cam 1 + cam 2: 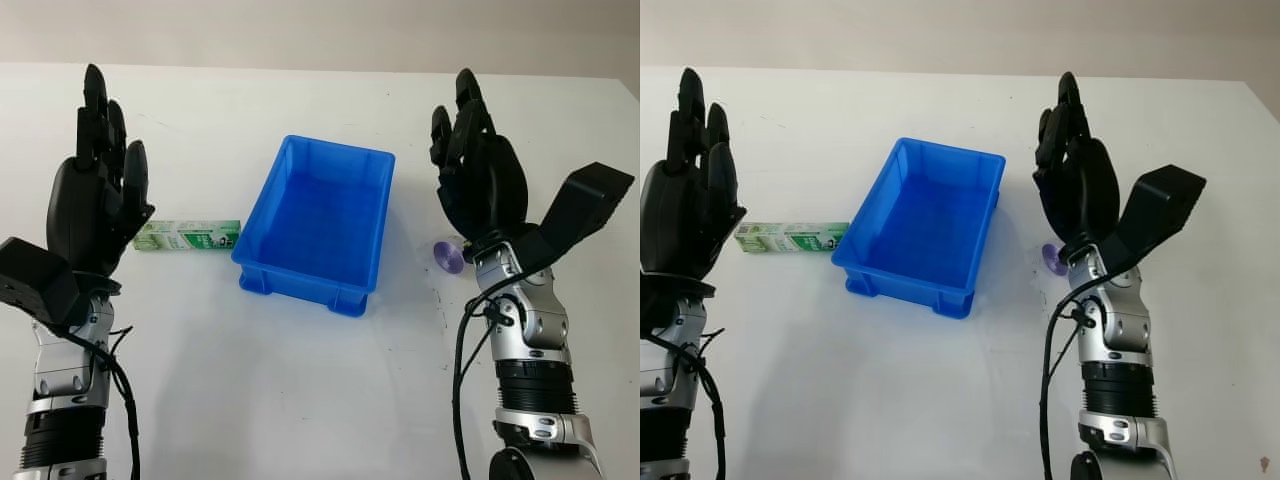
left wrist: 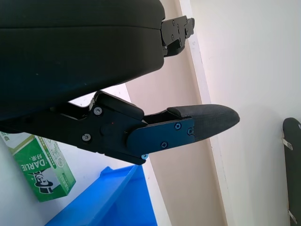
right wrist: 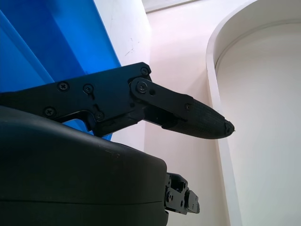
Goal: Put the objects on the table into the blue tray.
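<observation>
The blue tray [image 1: 320, 220] sits in the middle of the white table [image 1: 300, 400], w/ nothing in it yet. So the job looks like it's at the very start.

Two things wait on the table. A green box [image 1: 188, 236] lies flat just past the left hand [image 1: 95, 190], on its tray side. One end is right by the hand's fingers, maybe a bit under them, and the other end nearly touches the tray wall. Its long side runs straight from hand to tray, like a little bridge. The left wrist view also has the box [image 2: 40, 167] close by, next to the tray's blue edge.

The left hand is up off the table, open, holding nothing. Fingers point up and away from the robot.

On the other side, a small purple thing [image 1: 449, 256] sits by the right hand [image 1: 480, 180], low down near its wrist, btwn the hand and the tray. Part of it hides behind the hand, so I can't tell what it is. The right hand is open too, holding nothing, and raised.

My guess on next move: each hand has its own thing nearby. The left hand is way nearer the green box, the right hand nearer the purple one. For the box, the left hand prob needs to dip down and toward the tray, then grab across the short way, since the long way points at the tray. It could bump the tray wall, bc the box end is so close to it.
</observation>
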Robot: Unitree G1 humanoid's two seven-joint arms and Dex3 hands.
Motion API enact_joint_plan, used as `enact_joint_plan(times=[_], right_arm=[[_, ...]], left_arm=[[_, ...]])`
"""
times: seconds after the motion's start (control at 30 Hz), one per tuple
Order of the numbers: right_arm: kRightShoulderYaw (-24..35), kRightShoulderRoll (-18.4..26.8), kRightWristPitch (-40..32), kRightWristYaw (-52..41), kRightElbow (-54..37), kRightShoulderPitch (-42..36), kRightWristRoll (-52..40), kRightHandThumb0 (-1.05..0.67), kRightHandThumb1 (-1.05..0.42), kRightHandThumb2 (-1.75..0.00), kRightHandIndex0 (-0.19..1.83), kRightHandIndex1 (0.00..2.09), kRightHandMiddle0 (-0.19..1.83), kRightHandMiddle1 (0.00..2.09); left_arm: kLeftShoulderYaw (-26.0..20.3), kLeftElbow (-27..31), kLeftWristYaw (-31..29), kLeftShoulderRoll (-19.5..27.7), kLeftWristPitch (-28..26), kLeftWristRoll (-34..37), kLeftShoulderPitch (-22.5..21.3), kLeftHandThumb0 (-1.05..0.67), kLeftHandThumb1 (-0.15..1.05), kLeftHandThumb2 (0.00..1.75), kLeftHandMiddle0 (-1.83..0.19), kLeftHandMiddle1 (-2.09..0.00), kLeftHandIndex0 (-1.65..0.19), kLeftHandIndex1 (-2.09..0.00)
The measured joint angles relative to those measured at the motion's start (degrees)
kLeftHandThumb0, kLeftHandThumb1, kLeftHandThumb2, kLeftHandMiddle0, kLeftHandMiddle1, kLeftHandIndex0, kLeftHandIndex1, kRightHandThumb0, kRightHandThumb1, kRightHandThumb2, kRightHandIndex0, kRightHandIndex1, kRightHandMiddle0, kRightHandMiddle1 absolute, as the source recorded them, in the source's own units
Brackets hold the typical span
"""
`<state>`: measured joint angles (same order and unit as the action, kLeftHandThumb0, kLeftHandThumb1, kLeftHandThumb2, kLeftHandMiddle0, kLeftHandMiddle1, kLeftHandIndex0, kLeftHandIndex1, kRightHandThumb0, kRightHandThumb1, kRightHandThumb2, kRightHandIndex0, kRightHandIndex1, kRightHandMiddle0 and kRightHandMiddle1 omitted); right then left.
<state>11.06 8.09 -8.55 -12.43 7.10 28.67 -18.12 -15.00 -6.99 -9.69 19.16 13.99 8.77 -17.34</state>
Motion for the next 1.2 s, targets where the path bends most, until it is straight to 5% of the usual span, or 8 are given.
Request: enact_joint_plan(times=[0.43,0.7,0.97,1.2], right_arm=[[-0.19,-0.01,-0.13,0.72,-0.46,-0.03,-0.09,-0.69,-1.05,-0.75,-0.19,0.00,-0.19,0.00],[0.31,1.64,-0.65,-2.06,-0.45,0.02,-0.88,-0.72,-1.05,-0.57,-0.19,0.00,-0.19,0.00],[0.77,13.27,-0.98,-10.67,4.51,5.73,1.69,-0.89,-1.04,-0.14,-0.19,0.00,-0.19,0.00],[0.15,23.00,1.84,-18.19,11.88,10.56,6.25,-0.96,-0.90,-0.02,-0.19,0.00,-0.19,0.00]], left_arm=[[0.08,0.24,0.00,-0.01,-0.67,0.08,0.03,-0.79,1.05,0.60,0.19,0.00,0.19,0.00],[0.10,0.27,0.32,-0.48,-0.76,0.29,0.04,-0.78,1.05,0.59,0.19,0.00,0.19,0.00],[0.09,0.77,0.12,-0.35,-1.17,0.60,0.09,-0.80,1.05,0.60,0.19,0.00,0.19,0.00],[0.11,0.78,0.05,-0.31,-1.20,0.60,0.09,-0.78,1.05,0.60,0.19,0.00,0.19,0.00]])
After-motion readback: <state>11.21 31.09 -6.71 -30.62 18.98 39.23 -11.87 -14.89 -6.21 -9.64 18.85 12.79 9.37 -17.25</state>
